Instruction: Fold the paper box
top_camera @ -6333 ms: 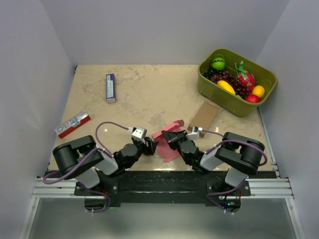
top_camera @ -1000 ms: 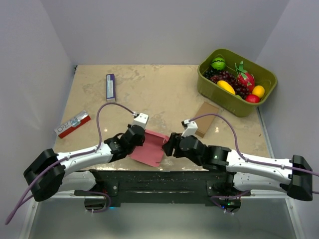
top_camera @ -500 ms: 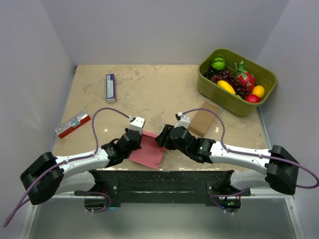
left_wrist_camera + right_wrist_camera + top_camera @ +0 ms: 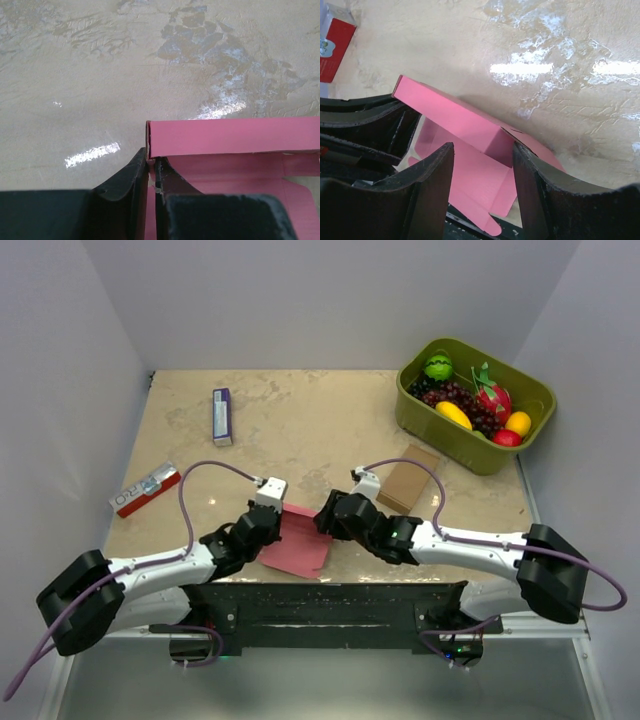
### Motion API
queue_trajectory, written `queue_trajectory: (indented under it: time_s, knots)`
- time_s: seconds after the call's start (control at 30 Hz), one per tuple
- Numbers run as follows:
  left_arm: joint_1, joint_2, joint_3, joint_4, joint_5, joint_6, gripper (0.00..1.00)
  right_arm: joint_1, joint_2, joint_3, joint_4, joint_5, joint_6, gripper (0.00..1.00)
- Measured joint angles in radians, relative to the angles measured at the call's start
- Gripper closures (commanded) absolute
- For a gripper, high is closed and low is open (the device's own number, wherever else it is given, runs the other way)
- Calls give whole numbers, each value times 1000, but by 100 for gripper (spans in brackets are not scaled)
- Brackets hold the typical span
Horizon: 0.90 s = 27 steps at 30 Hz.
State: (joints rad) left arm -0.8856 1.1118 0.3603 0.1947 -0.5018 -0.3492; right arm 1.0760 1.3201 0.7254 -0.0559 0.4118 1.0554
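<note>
The left arm (image 4: 160, 565) and right arm (image 4: 480, 545) have white shells between bulky black joints. Purple cables (image 4: 185, 502) loop to white wrist camera blocks (image 4: 269, 490). The left claw (image 4: 151, 157) and right claw (image 4: 482, 146) are matt black with curved fingers (image 4: 432, 170).

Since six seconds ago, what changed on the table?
Both arms stretched out low. The paper box, then bunched up between them, now lies flatter at the near edge; the left pincer pinches its left edge. The right pincer straddles its raised flap, open. Cardboard box, fruit tub, red-and-white packet and purple-and-white packet stayed put.
</note>
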Motion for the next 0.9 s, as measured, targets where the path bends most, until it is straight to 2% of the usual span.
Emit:
queue_trajectory:
  time_s: [0.57, 0.73, 0.9]
  knots:
    - [1, -30, -77, 83, 30, -62, 100, -56, 49, -24, 177, 6, 62, 50]
    - [1, -29, -79, 88, 29, -74, 100, -56, 39, -30, 167, 14, 69, 50]
    - [1, -9, -79, 89, 14, -86, 100, -55, -48, -28, 89, 30, 43, 51]
